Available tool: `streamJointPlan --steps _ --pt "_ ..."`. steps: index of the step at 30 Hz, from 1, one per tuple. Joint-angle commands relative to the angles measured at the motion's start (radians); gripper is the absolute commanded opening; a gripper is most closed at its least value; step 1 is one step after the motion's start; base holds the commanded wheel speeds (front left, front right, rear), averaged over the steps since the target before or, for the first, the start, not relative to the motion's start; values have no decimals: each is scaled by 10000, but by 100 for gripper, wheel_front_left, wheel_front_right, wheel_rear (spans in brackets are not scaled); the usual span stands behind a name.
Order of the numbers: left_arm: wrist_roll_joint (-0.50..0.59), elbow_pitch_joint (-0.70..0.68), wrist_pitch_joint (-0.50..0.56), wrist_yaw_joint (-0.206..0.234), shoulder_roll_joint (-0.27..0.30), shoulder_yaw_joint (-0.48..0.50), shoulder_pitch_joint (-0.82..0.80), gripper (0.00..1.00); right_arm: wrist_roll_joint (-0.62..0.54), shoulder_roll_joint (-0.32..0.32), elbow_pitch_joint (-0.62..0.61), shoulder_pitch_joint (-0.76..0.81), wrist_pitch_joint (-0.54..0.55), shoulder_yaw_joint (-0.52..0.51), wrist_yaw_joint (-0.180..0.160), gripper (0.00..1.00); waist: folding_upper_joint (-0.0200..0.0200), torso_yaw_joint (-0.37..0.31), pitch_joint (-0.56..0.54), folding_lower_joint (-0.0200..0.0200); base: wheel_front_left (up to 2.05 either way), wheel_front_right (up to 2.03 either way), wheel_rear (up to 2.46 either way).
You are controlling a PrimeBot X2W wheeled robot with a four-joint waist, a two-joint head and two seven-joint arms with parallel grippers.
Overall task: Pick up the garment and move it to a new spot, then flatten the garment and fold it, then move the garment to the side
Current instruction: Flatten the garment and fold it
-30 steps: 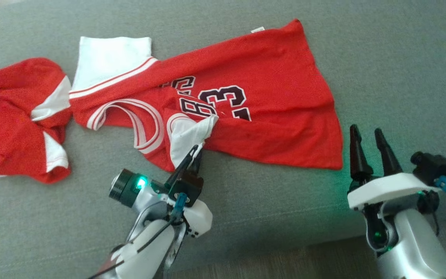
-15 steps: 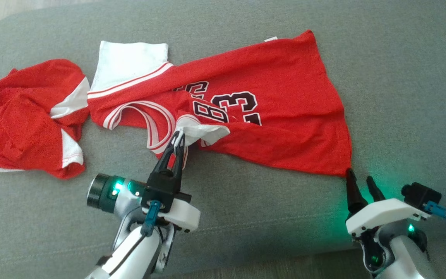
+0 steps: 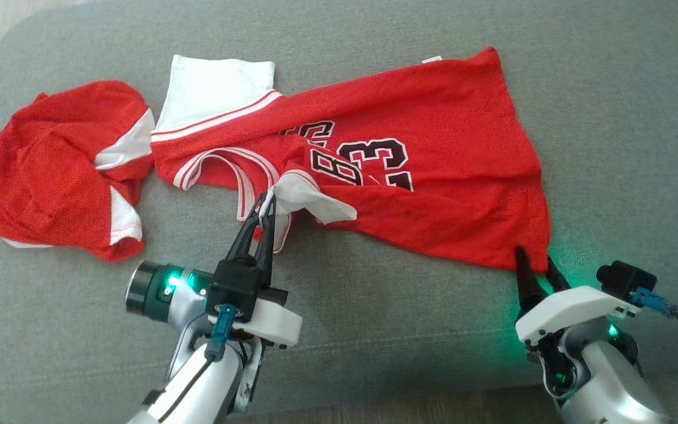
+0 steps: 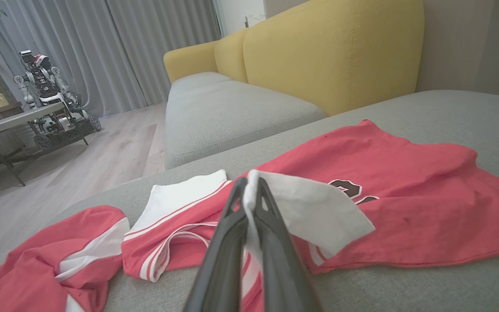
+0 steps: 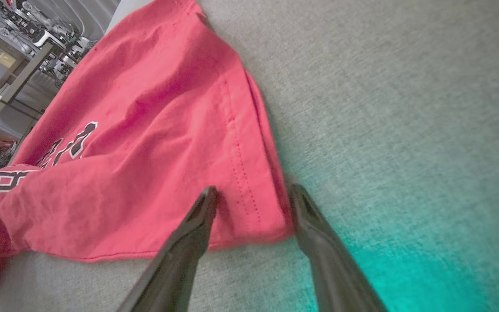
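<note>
Red mesh jersey (image 3: 445, 118): white flap is pinched by L gripper (image 3: 267, 203); stitched near-right hem corner is straddled by R gripper (image 3: 534, 258), jaws wide.

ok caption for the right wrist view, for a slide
Right claw, open, straddles the hem corner of the red jersey on the grey cushion.

On one grey cushion (image 3: 374, 330): two red-and-white garments, namely one numbered jersey (image 3: 445, 135) at its middle and one crumpled garment (image 3: 50, 171) at its left end. Over its near edge, my two grippers: left gripper (image 3: 267, 203), right gripper (image 3: 534, 260).
</note>
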Motion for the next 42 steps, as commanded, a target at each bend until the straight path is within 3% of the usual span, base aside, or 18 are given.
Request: streamJointPlan --steps 1,7,16,24,32,36,42 --pt "65 -410 -53 -37 40 433 -143 0 -40 198 59 -129 205 534 4 0 0 40 -6 0 0 0 0" --pt "42 -640 -53 -44 96 753 -64 0 -727 87 -271 -405 16 782 4 0 0 55 -294 0 0 0 0" --pt "89 -1523 -53 -145 491 1386 -182 0 -2021 -1031 -1724 -1219 362 1086 4 0 0 -82 -952 0 0 0 0" --pt "-104 -2473 -53 -526 887 2150 -743 0 -2379 -2090 -3697 -2266 1652 1213 4 0 0 -252 -1689 0 0 0 0" --pt "-468 -3038 -53 -1329 1200 2691 -1701 0 -2546 -2855 -5438 -3137 3037 1313 4 0 0 -358 -1953 0 0 0 0" --pt "-674 -3242 -53 -1645 1377 2958 -2128 0 -2544 -3095 -6277 -3363 3963 811 4 0 0 -424 -2096 0 0 0 0" --pt "-989 -3572 277 -1971 1688 3272 -2955 0 -2731 -2839 -7428 -3445 6253 -716 4 0 0 -523 -2099 0 0 0 0"
